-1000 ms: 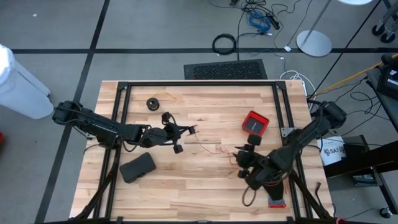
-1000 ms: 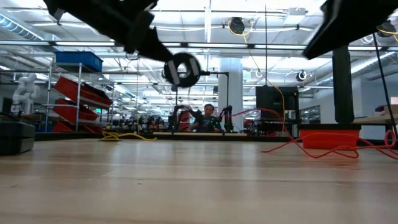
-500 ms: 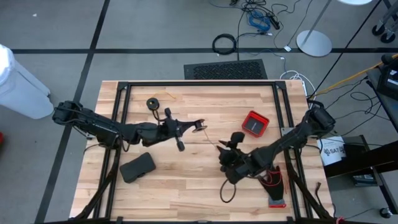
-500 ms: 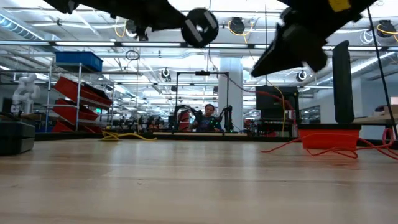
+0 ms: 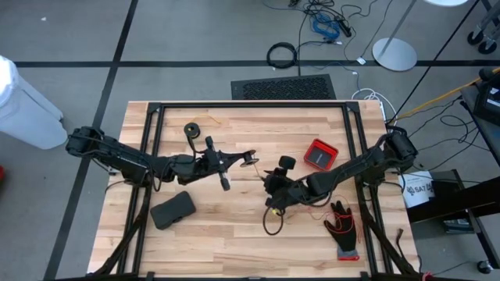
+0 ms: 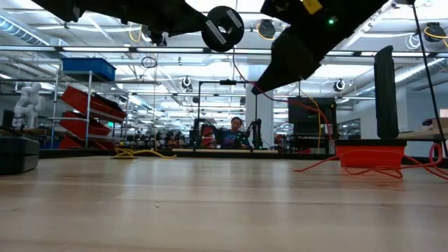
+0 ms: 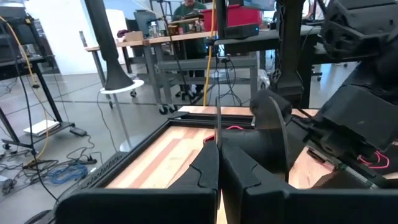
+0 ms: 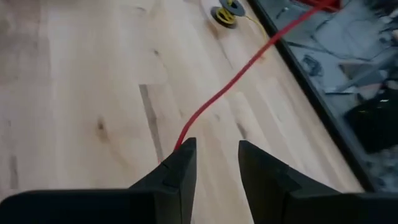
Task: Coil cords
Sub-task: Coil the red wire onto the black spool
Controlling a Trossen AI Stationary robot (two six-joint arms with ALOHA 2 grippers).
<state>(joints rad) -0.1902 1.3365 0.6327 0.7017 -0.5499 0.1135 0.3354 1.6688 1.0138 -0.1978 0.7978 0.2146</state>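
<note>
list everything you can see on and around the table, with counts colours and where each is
red cord: 1, red, runs from the right gripper's fingers toward the held spool
spool: 1, black, held in the left gripper above the table's middle
second spool: 1, black with yellow-tan cord, far left part of the table
red box: 1, red with dark inside, right of centre
glove: 1, black and red, near right corner
black pad: 1, black, near left part of the table
table: 1, light wood with black frame
cable ring: 1, black, on the floor beyond the table
person: 1, far back in the room
left gripper: shut on the spool
right gripper: fingers apart, red cord at one finger
</note>
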